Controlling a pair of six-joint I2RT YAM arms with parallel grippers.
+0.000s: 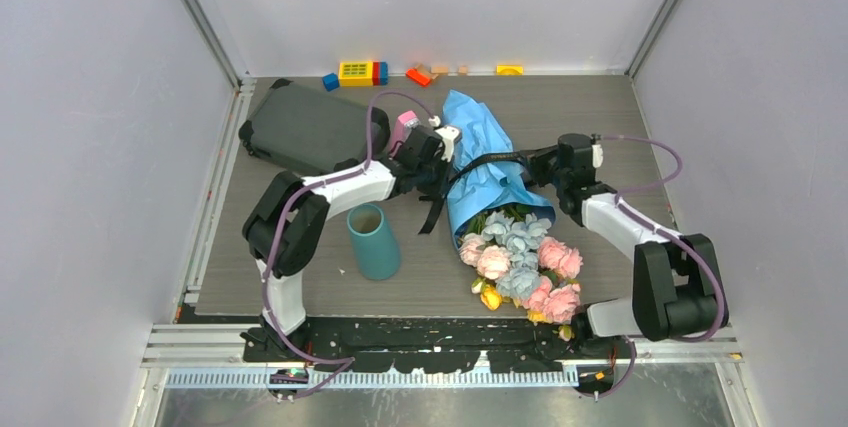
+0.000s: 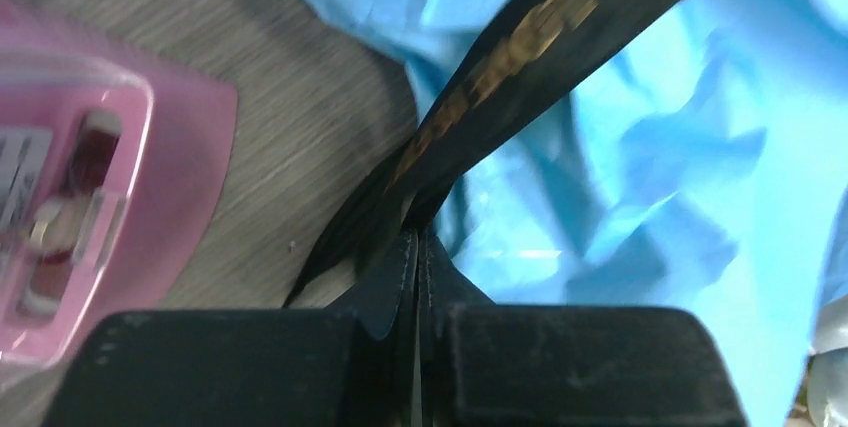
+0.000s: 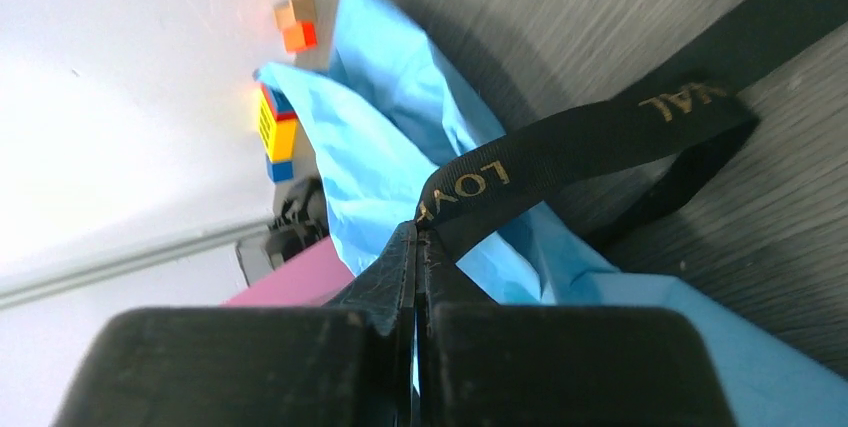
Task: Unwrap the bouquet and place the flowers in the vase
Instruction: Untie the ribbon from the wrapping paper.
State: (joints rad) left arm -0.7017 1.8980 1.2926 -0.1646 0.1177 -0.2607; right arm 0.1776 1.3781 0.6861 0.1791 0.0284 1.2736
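The bouquet [image 1: 497, 202] of artificial blooms in a blue paper wrap [image 1: 478, 137] is being shown lying on its side at the centre of the top view, on the grey wood-grain table [image 1: 600, 117]. The pointed end of the wrap is being directed toward the upper part of the frame, while the pink, pale blue and yellow flowers [image 1: 520, 259] are spilling out toward the lower right. A black ribbon [image 1: 492, 160] with gold lettering is being kept around the middle of the wrap, and a loose end is trailing down on its left side.

The ribbon is being pinched on the left of the wrap by the left gripper [image 2: 417, 247], its jaws pressed together on the band in the left wrist view. On the right of the wrap the same ribbon is being clamped by the right gripper [image 3: 417, 242], jaws likewise closed on it.

A teal cylindrical vase [image 1: 373, 242] is being seen standing with its round mouth up, to the lower left of the bouquet and apart from it. A pink pyramid-shaped metronome [image 1: 402, 132] is being partly hidden behind the left wrist. A dark grey case [image 1: 305, 127] is lying at the upper left of the table, and coloured toy blocks [image 1: 355, 72] are being left along the top edge.
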